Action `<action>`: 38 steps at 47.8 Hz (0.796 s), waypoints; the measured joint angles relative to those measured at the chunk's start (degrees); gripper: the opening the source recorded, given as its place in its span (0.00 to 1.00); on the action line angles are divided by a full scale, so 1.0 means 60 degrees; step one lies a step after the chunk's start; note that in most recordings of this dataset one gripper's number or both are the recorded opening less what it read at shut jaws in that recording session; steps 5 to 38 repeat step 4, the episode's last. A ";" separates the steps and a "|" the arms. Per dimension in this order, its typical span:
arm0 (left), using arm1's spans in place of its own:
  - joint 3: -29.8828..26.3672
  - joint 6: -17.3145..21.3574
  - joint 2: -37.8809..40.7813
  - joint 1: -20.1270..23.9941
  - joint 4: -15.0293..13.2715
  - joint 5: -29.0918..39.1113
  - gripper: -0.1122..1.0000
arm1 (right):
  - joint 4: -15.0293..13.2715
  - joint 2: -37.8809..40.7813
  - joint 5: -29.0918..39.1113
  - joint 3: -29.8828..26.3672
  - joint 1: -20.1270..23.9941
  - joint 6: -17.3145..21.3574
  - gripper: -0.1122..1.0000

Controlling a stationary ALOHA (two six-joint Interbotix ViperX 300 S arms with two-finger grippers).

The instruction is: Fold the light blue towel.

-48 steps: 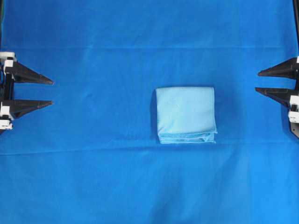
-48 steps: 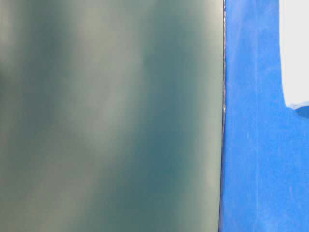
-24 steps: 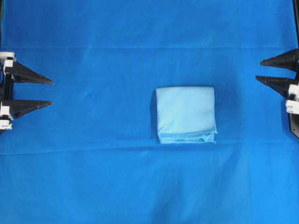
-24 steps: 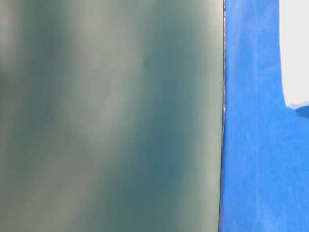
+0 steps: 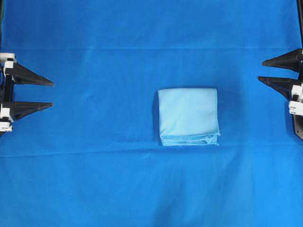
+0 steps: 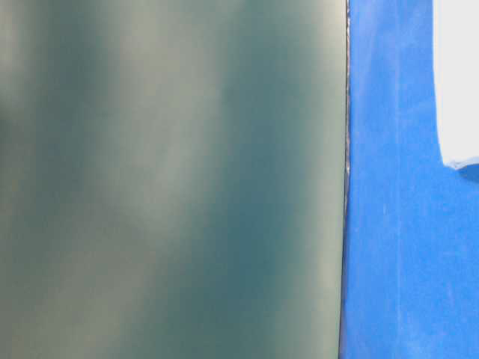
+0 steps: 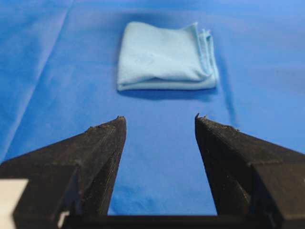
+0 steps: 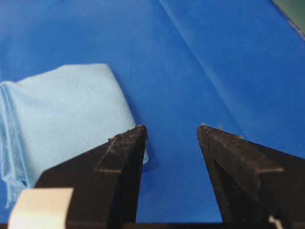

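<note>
The light blue towel (image 5: 188, 116) lies folded into a compact rectangle a little right of the middle of the cloth-covered table, its layered edges along the near side. The left wrist view shows the towel (image 7: 166, 57) well ahead of the jaws; in the right wrist view the towel (image 8: 62, 114) sits to the left, partly behind one finger. My left gripper (image 5: 52, 94) rests at the far left edge, open and empty, far from the towel. At the far right edge my right gripper (image 5: 261, 70) also stands open and empty, apart from the towel. In the wrist views, the left gripper (image 7: 158, 118) and right gripper (image 8: 172, 128) hold nothing.
A darker royal-blue covering (image 5: 104, 179) with faint creases spans the whole table. The table-level view is mostly filled by a blurred grey-green surface (image 6: 172, 179), with a strip of blue covering (image 6: 389, 224) and a white patch (image 6: 458, 75) at its right.
My right gripper has shifted toward the far side of the table at the right edge. The left gripper and the towel have not moved.
</note>
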 measured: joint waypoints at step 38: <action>0.0000 0.0000 0.0000 -0.0015 0.0000 0.0000 0.58 | 0.0000 0.0015 0.0015 0.0015 0.0000 0.0000 0.59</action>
